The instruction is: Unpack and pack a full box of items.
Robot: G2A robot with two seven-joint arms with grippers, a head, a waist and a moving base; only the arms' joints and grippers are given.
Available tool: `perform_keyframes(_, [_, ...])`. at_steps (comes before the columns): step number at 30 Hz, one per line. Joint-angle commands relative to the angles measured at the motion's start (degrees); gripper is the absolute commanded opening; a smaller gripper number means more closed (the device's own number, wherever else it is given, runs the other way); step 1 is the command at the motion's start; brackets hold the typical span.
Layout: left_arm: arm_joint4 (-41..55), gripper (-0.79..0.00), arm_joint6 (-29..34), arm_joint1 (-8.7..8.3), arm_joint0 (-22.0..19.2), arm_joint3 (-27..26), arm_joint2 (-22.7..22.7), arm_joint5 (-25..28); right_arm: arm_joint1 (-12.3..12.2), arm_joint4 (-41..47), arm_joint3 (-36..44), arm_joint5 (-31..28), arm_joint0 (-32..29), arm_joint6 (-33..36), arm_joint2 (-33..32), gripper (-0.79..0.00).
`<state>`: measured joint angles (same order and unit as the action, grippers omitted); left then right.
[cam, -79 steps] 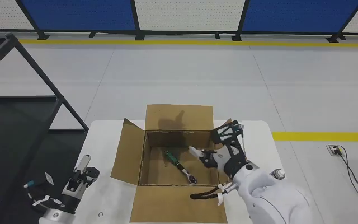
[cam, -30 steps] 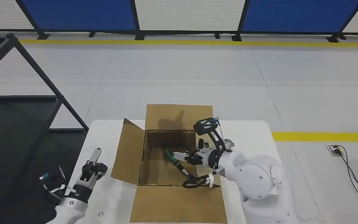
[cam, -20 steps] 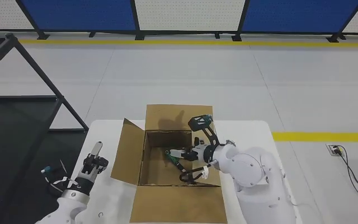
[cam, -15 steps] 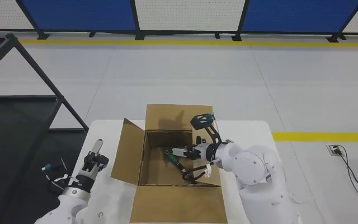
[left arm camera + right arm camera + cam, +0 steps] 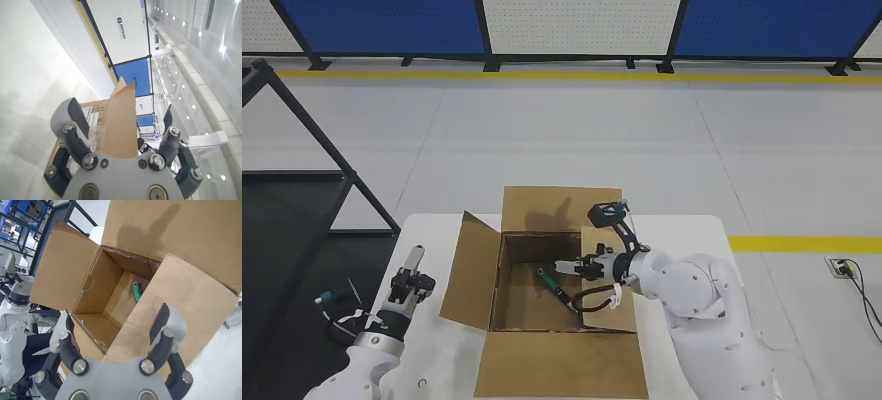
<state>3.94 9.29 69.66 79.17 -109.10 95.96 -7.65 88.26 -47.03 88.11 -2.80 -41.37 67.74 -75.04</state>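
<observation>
A green-handled wrench [image 5: 560, 290] lay in the open box [image 5: 562, 210] on the bench [image 5: 432, 235], with the right hand [image 5: 115, 311] spread above it and the left hand [image 5: 122, 110] spread left of the box, so unpacking looked nearly finished and repacking not yet begun.

Brown box [image 5: 562, 208]; green tool [image 5: 136, 291], grip possibly black.

In the right wrist view, the right flap [image 5: 170, 306] of the open brown cardboard box [image 5: 90, 289] hid most of the green-handled tool [image 5: 136, 292] on the box floor; just its handle end showed. From above, the right flap covered the tool's other end, and contact could not be judged. In the left wrist view, the left flap [image 5: 122, 117] hid the box's inside.
</observation>
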Motion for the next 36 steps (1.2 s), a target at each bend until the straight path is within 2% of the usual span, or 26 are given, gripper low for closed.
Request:
perform_keyframes(1, [0.03, 0.000, -0.27, 0.03, 0.05, -0.08, -0.04, -0.12, -0.06, 0.27, -2.23, -0.09, 0.41, -0.67, 0.41, 0.000])
perform_keyframes(6, [0.00, 0.000, -0.84, 0.10, 0.44, -0.51, -0.09, -0.17, -0.42, 1.28, -5.00, -0.34, 1.59, -1.32, 0.34, 0.000])
perform_keyframes(15, [-0.21, 0.000, -4.03, 0.44, 0.42, -2.42, -1.08, 0.01, -2.27, -0.18, 5.61, 1.26, -1.44, -4.03, -6.48, 0.000])
perform_keyframes(19, [0.35, 0.000, -6.69, 0.65, 0.15, -3.71, -0.77, 0.01, -3.06, -2.42, 6.32, 2.54, -1.42, -5.20, -9.38, 0.000])
perform_keyframes(23, [1.99, 0.000, -9.22, 0.91, -0.21, -4.83, -0.21, -0.73, -3.79, -8.31, 2.22, 5.45, 0.25, -7.48, -10.99, 0.000])
perform_keyframes(27, [2.65, 0.000, -12.09, 1.16, -0.51, -6.06, 0.02, -1.95, -4.21, -14.77, -5.59, 9.00, 3.37, -10.24, -10.46, 0.000])
perform_keyframes(31, [3.71, 0.000, -12.82, 1.31, -0.85, -6.74, -0.19, -2.79, -4.47, -15.83, -14.74, 9.25, 6.72, -12.23, -10.36, 0.000])
perform_keyframes(36, [3.71, 0.000, -12.82, 1.31, -0.85, -6.74, -0.19, -2.79, -4.47, -15.83, -14.74, 9.25, 6.72, -12.23, -10.36, 0.000])
